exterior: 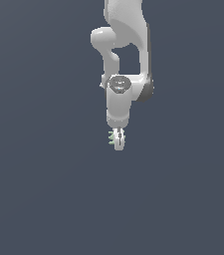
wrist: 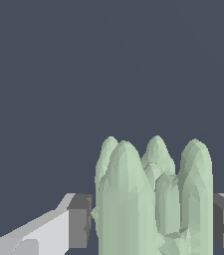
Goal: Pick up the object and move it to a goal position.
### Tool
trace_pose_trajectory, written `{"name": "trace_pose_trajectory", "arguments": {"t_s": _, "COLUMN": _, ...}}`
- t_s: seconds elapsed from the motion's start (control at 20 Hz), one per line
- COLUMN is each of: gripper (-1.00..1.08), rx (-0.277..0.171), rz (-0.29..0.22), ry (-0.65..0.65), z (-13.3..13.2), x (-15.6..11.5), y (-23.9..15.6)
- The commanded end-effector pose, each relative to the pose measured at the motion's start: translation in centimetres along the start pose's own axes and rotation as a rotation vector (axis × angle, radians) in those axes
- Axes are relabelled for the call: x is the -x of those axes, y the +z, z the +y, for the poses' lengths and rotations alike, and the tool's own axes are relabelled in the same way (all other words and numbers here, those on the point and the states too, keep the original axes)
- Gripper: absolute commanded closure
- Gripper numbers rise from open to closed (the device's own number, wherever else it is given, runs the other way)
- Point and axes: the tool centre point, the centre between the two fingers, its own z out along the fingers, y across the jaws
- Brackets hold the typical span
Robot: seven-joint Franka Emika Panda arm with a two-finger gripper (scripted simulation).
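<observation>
The object (wrist: 153, 199) is a pale green thing with several rounded, spiky lobes, and in the wrist view you see it standing directly between the two dark grey pads (wrist: 78, 221) of the end effector (wrist: 151, 224). One pad is against one side of it and the other pad is against the opposite side, with no gap that you can make out on either side. So the end effector is clamped on the object, with the jaws as far apart as the object is wide. The green lobes reach out past the pads, away from the camera, and behind them there is only the plain dark grey-blue ground.

In the exterior view the object (exterior: 112, 138) is very small. You find only a few short green spikes showing at the exterior view's left of the white fingers (exterior: 119, 140), just below the white wrist body of the arm (exterior: 118, 99). The end effector (exterior: 118, 141) points downward in this picture, and the arm comes in from the upper edge of the frame. The desk (exterior: 44, 199) is a uniform dark surface with no marks, and you cannot tell from these pictures whether the object touches it or hangs above it.
</observation>
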Motion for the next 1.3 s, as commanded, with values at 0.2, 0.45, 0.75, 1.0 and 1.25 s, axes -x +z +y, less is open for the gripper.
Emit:
{"name": "trace_pose_trajectory", "arguments": {"t_s": 0.2, "gripper": 1.08, "rx": 0.0, "rz": 0.001, "ry": 0.001, "z": -2.1, "x": -1.9, "y": -5.8}}
{"name": "trace_pose_trajectory", "arguments": {"t_s": 0.45, "gripper": 1.08, "rx": 0.0, "rz": 0.002, "ry": 0.001, "z": -4.0, "x": -3.4, "y": -10.6}}
{"name": "trace_pose_trajectory", "arguments": {"t_s": 0.75, "gripper": 1.08, "rx": 0.0, "rz": 0.001, "ry": 0.0, "z": -6.0, "x": -4.8, "y": -15.4}}
{"name": "trace_pose_trajectory", "arguments": {"t_s": 1.0, "gripper": 1.08, "rx": 0.0, "rz": 0.0, "ry": -0.001, "z": -7.2, "x": -5.5, "y": -17.9}}
{"name": "trace_pose_trajectory", "arguments": {"t_s": 1.25, "gripper": 1.08, "rx": 0.0, "rz": 0.0, "ry": -0.001, "z": -7.9, "x": -6.0, "y": -19.3}}
